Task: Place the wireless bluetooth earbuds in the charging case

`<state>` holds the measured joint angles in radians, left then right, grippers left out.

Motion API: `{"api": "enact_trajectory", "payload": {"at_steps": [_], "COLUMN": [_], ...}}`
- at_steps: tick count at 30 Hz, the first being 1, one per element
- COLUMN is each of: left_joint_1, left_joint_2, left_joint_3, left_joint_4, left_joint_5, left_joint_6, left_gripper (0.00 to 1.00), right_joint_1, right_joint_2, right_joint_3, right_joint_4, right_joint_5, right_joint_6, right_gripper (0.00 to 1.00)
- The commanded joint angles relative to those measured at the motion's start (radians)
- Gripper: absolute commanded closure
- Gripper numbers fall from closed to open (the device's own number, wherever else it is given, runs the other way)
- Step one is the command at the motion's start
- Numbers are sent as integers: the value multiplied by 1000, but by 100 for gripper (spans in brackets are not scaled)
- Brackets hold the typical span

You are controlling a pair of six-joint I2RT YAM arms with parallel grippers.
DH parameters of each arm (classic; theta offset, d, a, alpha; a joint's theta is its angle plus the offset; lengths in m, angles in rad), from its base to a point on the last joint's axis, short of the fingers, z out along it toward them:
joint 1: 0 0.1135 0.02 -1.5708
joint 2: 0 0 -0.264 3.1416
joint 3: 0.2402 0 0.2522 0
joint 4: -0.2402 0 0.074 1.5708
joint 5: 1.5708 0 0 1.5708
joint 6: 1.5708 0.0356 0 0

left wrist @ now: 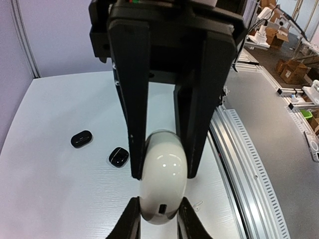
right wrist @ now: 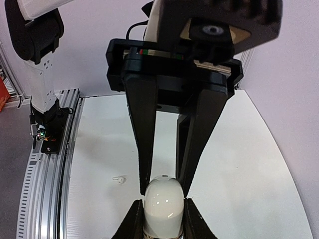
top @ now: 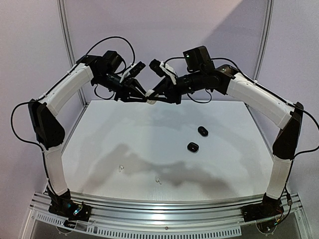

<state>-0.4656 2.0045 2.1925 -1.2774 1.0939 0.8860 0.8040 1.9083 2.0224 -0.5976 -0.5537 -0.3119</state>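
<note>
A white charging case (top: 149, 96) hangs high above the back of the table, held between both grippers. My left gripper (top: 143, 94) comes from the left and my right gripper (top: 155, 94) from the right. In the left wrist view my left gripper (left wrist: 158, 221) is shut on the lower end of the case (left wrist: 162, 174). In the right wrist view my right gripper (right wrist: 162, 221) is shut on the case (right wrist: 162, 201). One white earbud (top: 120, 168) and another white earbud (top: 158, 180) lie on the near table. One shows as an earbud (right wrist: 118, 178) in the right wrist view.
Two closed black cases (top: 203, 131) (top: 193, 147) lie on the right half of the table, also seen as black cases (left wrist: 81, 138) (left wrist: 118, 157). A ribbed aluminium rail (top: 164, 216) runs along the near edge. The left arm's base (right wrist: 44, 124) stands on it.
</note>
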Motion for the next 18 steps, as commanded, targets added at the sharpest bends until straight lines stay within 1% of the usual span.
{"api": "enact_trajectory", "payload": {"at_steps": [1,3,4,7,10,11,12,15,18], "left_joint_1": [-12,-9,-9,-1,11,13,19,36,60], "left_joint_2": [-8,-9,-12,-17,-26,-32,-38,-69,-119], "left_joint_3": [-5,-4,-2,-2,-7,-13,-17,-42,-90], "left_joint_4": [-13,-8,-3,32,70,79,87,147,274], "left_joint_5": [99,113,116,111,110,111,114,115,106], "left_joint_6": [-32,-36,-40,-77,-122,-131,-139,-190,-301], "left_gripper": [100,100,100,100,100,100,100,100,100], "right_joint_1": [0,1,0,-1,-11,-18,-27,-52,-67], "right_joint_2": [4,5,1,-15,-42,-60,-77,-134,-198], "right_joint_3": [24,19,16,-16,-68,-90,-114,-200,-268], "right_joint_4": [53,73,84,139,222,261,305,472,626], "right_joint_5": [6,12,13,32,44,40,34,21,27], "right_joint_6": [6,30,39,64,104,122,148,254,332], "right_gripper": [97,76,71,47,19,8,2,1,1]}}
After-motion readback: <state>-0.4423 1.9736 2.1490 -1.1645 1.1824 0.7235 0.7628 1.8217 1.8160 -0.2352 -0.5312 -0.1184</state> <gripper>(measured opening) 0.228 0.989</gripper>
